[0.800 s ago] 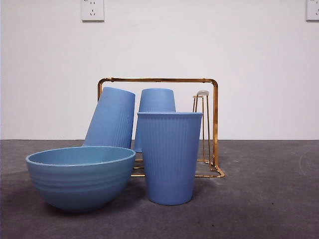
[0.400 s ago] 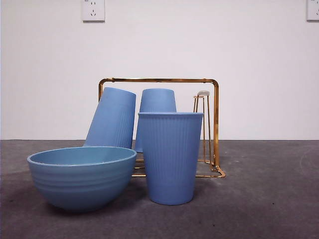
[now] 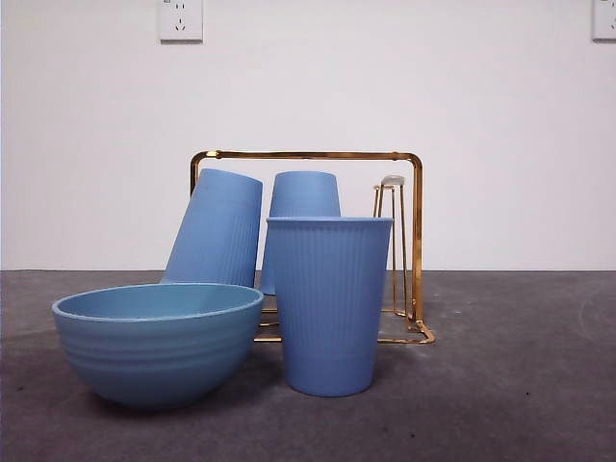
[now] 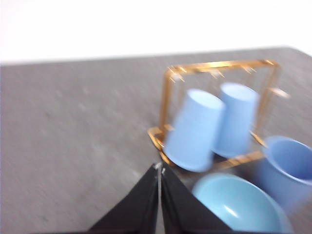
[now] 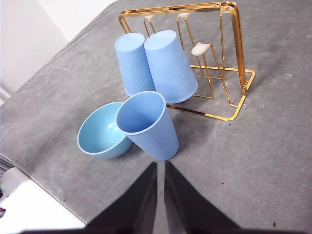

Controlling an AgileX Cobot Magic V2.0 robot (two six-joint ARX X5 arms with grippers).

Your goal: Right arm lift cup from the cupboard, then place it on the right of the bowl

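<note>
Cup [image 3: 328,303] stands upright beside bowl [image 3: 157,342] (seemingly touching); both grippers' fingers pressed together, holding nothing.

Three ribbed light-blue tumblers: one upright tumbler [image 3: 328,304] just beside the bowl, two upturned tumblers [image 3: 216,229] [image 3: 303,197] on the rack behind it; one wide blue bowl [image 3: 157,341]; one gold wire rack [image 3: 416,231]; two wall sockets, the left socket [image 3: 180,19] and the right socket [image 3: 604,18].
</note>
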